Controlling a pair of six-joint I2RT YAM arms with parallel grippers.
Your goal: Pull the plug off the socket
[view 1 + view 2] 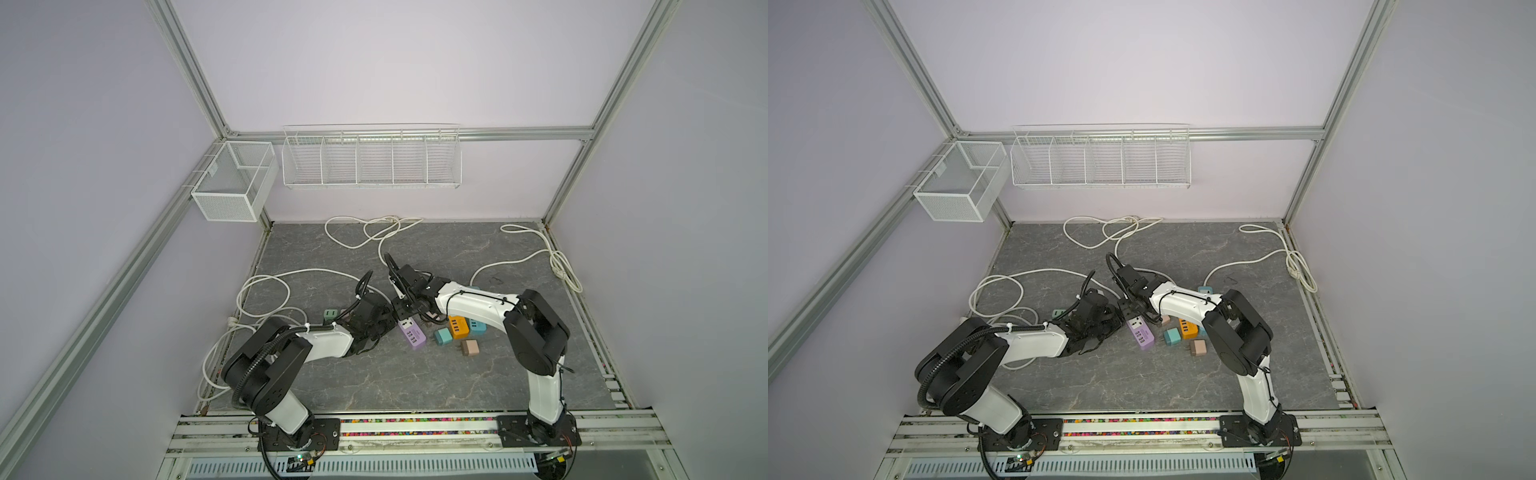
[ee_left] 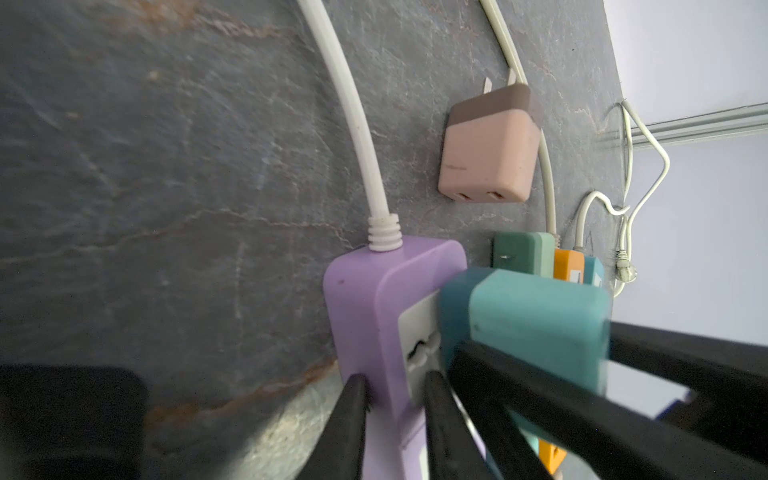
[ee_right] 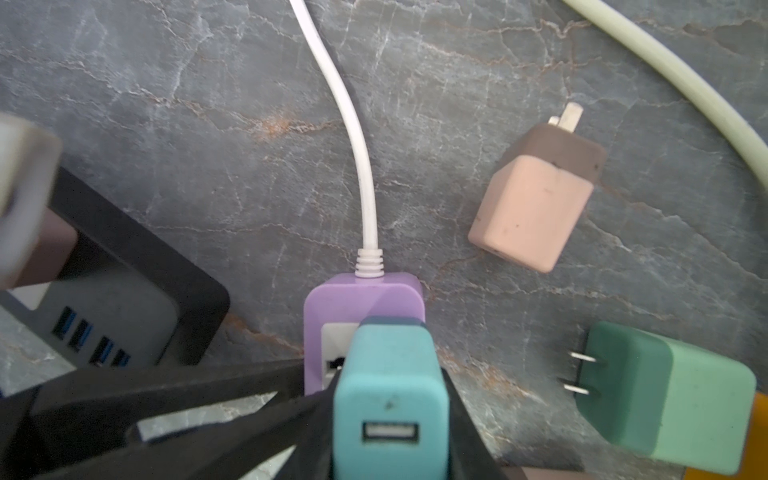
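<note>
On the desk [image 1: 415, 386], just 6 o'clock of centre, lies the purple socket strip [image 1: 412, 336]. My left fingers [image 2: 349, 419] clamp its sides to pin it down. My right fingers [image 3: 249, 382] are clamped on the teal plug [image 3: 390, 374], seated at its 11 o'clock end, to pull it free.

This is a robotics lab test cell: an aluminium-profile frame [image 1: 188, 62] encloses plain lilac wall panels [image 1: 395, 62], a left arm [image 1: 328, 343] and a right arm [image 1: 478, 303] are bolted to a slotted rail [image 1: 415, 432] at the edge of a stone-patterned worktop [image 1: 415, 374], and a wire rack [image 1: 371, 160] and a mesh basket [image 1: 232, 187] hang from the frame.
</note>
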